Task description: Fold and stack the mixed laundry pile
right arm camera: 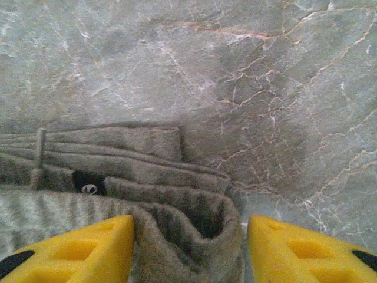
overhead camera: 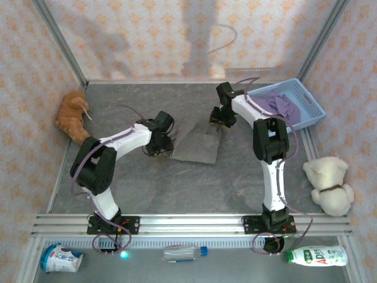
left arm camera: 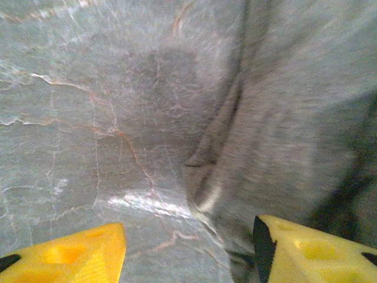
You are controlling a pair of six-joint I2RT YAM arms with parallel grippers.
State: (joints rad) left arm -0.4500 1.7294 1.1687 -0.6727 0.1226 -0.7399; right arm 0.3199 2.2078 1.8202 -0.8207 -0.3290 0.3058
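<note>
Well short of the grey-brown trousers (overhead camera: 197, 142), beyond the metal rail (overhead camera: 188, 221): clear water bottle (overhead camera: 184, 253) lying flat. Off to the trousers' near right, green-and-white drink bottle (overhead camera: 317, 255); off to their near left, blue-and-white tub (overhead camera: 59, 259).

Nearer than the trousers and well to their right, on the grey marbled table (overhead camera: 153, 188): cream plush bear (overhead camera: 328, 186), sitting up.

At mid-table: the trousers themselves, folded into a flat slab of several layers.

Just beside their left edge: left gripper (overhead camera: 160, 145), low over the table. Stands wide open in its wrist view, yellow fingers (left arm camera: 70, 256) well apart, trouser edge running up between them, one finger over bare table and the other over cloth. Pinches nothing.

At the trousers' far right corner: right gripper (overhead camera: 219, 119). Spread likewise, fingers (right arm camera: 300, 250) straddling a thick rolled fold of the cloth. Possibly brushes it on the left side, hard to tell; shows a clear gap on the right. Clamps nothing. Among the layers, a small dark label (right arm camera: 88, 183) and a drawstring end (right arm camera: 40, 147).

Well left of the trousers, by the wall: orange plush toy (overhead camera: 73, 116).

Beyond the trousers to the right: light blue lattice basket (overhead camera: 311, 118), lavender shirt (overhead camera: 274, 105) bunched inside.
</note>
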